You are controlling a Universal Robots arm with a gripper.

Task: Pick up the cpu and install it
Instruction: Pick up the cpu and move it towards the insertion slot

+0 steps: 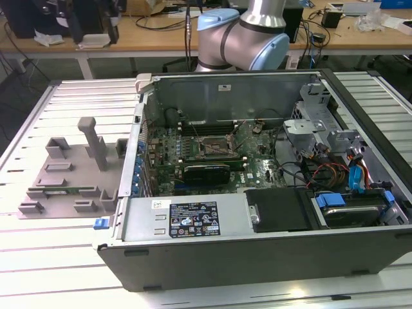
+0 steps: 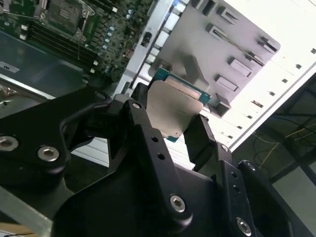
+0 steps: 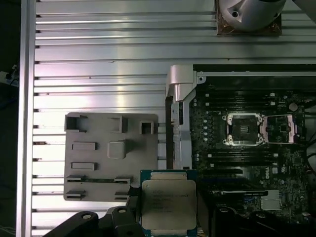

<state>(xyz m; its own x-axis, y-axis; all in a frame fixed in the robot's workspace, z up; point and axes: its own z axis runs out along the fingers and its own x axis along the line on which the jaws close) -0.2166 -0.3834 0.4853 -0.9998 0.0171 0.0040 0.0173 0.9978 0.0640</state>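
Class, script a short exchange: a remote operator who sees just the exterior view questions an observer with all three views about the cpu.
Operator: I see the open case and the grey tray. Where is the cpu?
Observer: In both wrist views the gripper is shut on the cpu, fingers on two opposite edges.
Operator: Is it in the socket yet?
Observer: No. In the first wrist view the socket sits bare, apart from the held cpu.

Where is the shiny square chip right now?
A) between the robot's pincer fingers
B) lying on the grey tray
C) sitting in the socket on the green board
A: in the first wrist view the cpu sits clamped in the pincer, off the tray and away from the socket.
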